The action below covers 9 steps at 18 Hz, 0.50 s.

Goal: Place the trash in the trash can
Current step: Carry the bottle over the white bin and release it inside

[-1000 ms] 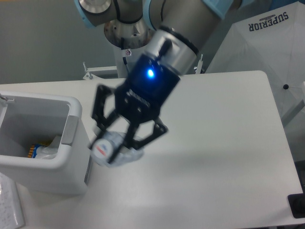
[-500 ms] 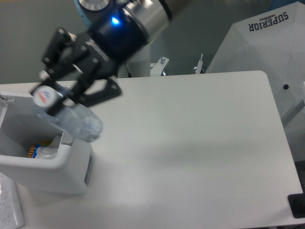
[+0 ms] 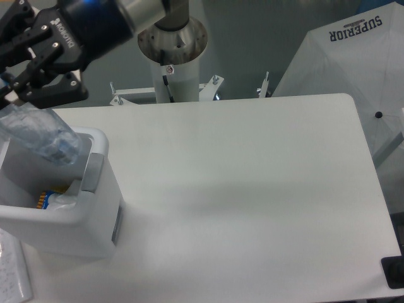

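Gripper (image 3: pixel 14 85) now at the far left edge of the tabletop, up over the trash can (image 3: pixel 95 208); a second ago it was mid-table just right of the can, half a second ago it was swinging in over the can's near-right rim. Fingers clamped on the bottle (image 3: pixel 39 134), holding its top end; the red-and-white label seen earlier is now out of frame or hidden, can't say which. Bottle hangs tilted, its lower end above the can's opening near the far right corner of the rim, not yet released. Can sits at the left edge of the tabletop. Inside it, whitish crumpled wrapper (image 3: pixel 60 201) already lying on the bottom, something with blue-orange stripes beside it, same as before. Meaning: transport is essentially done, first piece already binned, second is lined up over the opening. Remaining step looks like spreading the fingers to drop it.
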Tool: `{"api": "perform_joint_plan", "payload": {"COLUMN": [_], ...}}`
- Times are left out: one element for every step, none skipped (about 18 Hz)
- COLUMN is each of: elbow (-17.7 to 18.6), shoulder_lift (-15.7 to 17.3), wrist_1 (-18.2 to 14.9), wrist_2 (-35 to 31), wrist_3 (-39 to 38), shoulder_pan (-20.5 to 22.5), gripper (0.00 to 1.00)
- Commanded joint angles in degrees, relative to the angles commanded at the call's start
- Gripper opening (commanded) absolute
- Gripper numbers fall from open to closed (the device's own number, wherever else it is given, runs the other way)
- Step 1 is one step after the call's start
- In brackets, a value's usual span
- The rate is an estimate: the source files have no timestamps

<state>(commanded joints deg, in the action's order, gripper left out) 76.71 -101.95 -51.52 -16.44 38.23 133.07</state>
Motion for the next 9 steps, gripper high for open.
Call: {"api": "perform_joint_plan", "payload": {"elbow": [1.32,2.29,2.82,3.00,3.00,2.92,3.00,3.26,3.44], "shoulder_lift": [-0.09,-0.17,-0.26,-0.52,-0.96,-1.23,-1.32,-1.49,-2.02], "wrist_1": [1.67,2.73,3.00,3.01,3.01,3.01,3.01,3.01,3.01], "wrist_2": [0.00,0.00,0.00,0.00,0.00,-0.09,-0.09,-0.17,-0.26], "wrist_3": [0.00,0.00,0.09,0.09,0.09,0.09,0.09,0.17,0.61], "shoulder_pan": [-0.35,-0.53,-0.62,-0.88,-1.06,-1.58,-1.76,-1.76,-1.85], "gripper": [0.00,0.00,0.00,0.00,0.00,0.00,0.00,0.00,0.01]}}
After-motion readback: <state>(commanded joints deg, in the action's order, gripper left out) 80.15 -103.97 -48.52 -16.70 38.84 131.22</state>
